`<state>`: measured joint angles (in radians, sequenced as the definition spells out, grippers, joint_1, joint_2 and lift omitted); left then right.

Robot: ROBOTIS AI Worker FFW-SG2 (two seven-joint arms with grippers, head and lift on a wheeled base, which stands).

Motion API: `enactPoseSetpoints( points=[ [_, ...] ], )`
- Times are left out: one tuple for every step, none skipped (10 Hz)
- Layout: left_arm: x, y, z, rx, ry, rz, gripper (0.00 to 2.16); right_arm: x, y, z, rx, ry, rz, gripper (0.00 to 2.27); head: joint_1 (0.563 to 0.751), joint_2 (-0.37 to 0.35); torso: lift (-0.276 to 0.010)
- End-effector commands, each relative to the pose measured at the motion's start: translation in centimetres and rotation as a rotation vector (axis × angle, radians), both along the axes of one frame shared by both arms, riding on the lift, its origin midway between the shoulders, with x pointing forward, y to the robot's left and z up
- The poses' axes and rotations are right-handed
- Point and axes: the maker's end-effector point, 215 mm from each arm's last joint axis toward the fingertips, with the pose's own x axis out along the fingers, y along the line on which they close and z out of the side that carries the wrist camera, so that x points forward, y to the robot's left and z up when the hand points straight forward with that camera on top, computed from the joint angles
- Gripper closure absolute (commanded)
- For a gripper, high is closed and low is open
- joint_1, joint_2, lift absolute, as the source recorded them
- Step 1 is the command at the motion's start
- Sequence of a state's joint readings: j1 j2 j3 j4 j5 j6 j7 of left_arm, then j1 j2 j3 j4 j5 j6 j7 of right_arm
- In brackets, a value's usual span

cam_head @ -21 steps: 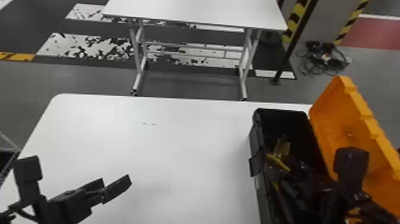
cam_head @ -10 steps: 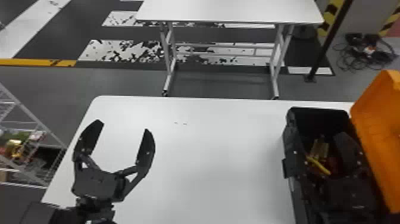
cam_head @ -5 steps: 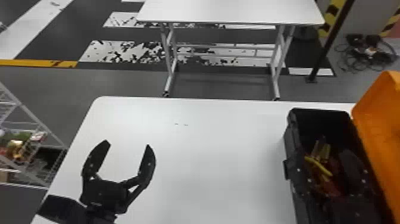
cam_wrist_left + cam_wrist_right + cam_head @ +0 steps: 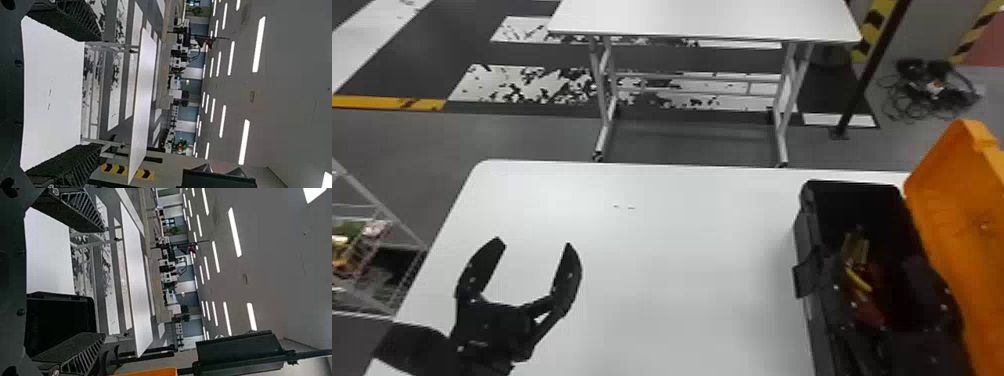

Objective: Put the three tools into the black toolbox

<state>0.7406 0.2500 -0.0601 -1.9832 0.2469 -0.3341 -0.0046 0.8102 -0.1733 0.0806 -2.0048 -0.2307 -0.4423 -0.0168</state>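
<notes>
The black toolbox (image 4: 804, 235) stands at the table's right, its orange lid (image 4: 957, 215) raised. Inside lie a yellow-handled tool (image 4: 858, 279), a dull yellow piece (image 4: 856, 250) and something reddish (image 4: 869, 311); their lower parts are in shadow. Over the table's left part, my left gripper (image 4: 524, 265) is open and holds nothing; in its wrist view the left gripper (image 4: 100, 92) has fingers wide apart. My dark right gripper (image 4: 877, 280) is over the toolbox, blending with it; in its wrist view the right gripper (image 4: 104, 282) is open, with the box's interior beside one finger.
The white table (image 4: 657, 260) bears two small dark marks. Beyond it stand a second white table (image 4: 707, 17) and a dark post (image 4: 872, 70). A wire rack (image 4: 367, 260) is at the left, and cables (image 4: 929, 87) lie on the floor at the back right.
The head view has shifted to the left. My left gripper has turned from pointing rightward to pointing forward, its fingers now spread wider, and has since dropped back slightly. My right gripper remains over the toolbox.
</notes>
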Motion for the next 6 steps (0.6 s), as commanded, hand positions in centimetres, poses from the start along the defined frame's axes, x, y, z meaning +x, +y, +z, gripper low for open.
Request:
enactPoseSetpoints(
  points=[
    [0.0, -0.23, -0.57, 0.005, 0.022, -0.005, 0.02, 0.12, 0.03, -0.11, -0.001, 0.011, 0.002, 0.05, 0.695, 0.013, -0.051],
    [0.01, -0.32, -0.87, 0.003, 0.034, -0.003, 0.02, 0.2, 0.23, -0.27, 0.0, 0.022, 0.006, 0.05, 0.695, 0.009, -0.051],
    [0.05, -0.39, -0.83, 0.002, 0.033, -0.004, 0.02, 0.22, 0.22, -0.19, 0.002, 0.021, 0.006, 0.05, 0.695, 0.008, -0.051],
    [0.07, -0.37, -0.94, 0.001, 0.034, -0.003, 0.02, 0.16, 0.14, -0.31, 0.0, 0.024, 0.005, 0.05, 0.695, 0.008, -0.051],
    [0.01, -0.5, -1.1, -0.002, 0.037, -0.005, 0.02, 0.13, 0.18, -0.22, 0.003, 0.019, 0.004, 0.06, 0.695, 0.008, -0.051],
    [-0.05, -0.68, -1.4, -0.006, 0.043, -0.005, 0.02, 0.08, 0.25, -0.1, 0.004, 0.017, 0.004, 0.06, 0.695, 0.006, -0.051]
  ],
)
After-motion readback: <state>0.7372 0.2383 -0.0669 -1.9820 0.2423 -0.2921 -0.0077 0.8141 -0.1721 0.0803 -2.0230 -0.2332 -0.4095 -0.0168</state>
